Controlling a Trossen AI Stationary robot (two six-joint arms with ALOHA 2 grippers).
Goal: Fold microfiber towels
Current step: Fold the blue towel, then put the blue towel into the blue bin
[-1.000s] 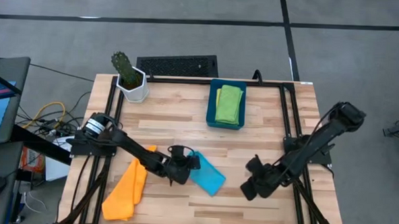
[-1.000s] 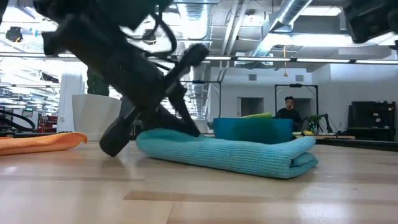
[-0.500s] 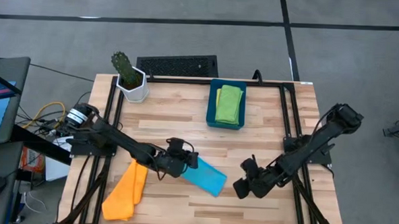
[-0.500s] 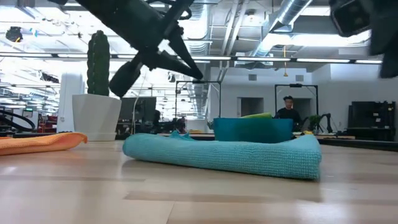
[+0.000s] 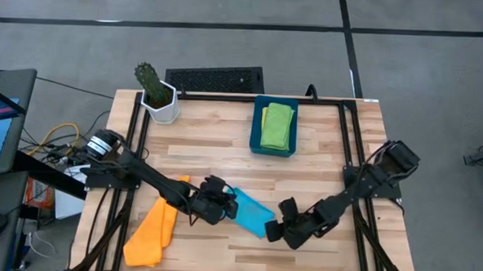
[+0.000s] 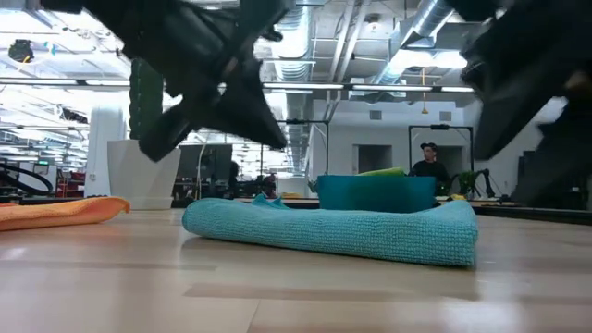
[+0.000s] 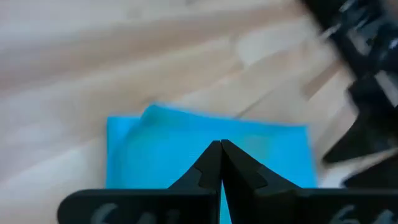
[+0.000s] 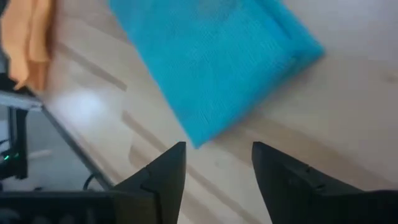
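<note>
- Centrally, we kept the left gripper [image 5: 222,206], fingers pressed together, over the folded blue towel [image 5: 251,213], raised clear of it.
- Lower right, our right gripper [image 5: 275,232], fingers spread, neared its corner.

Around the blue towel [image 5: 250,211] the tabletop [image 5: 217,143] is crowded: the left claw [image 5: 224,207] sits at its left end, the right claw [image 5: 272,229] just beside its right end. Left of the towel lies the orange towel [image 5: 154,228]. Behind the towel bare wood runs to the bin [image 5: 274,126] and the cactus pot [image 5: 158,102]. Bare wood also lies in front of the towel.
</note>
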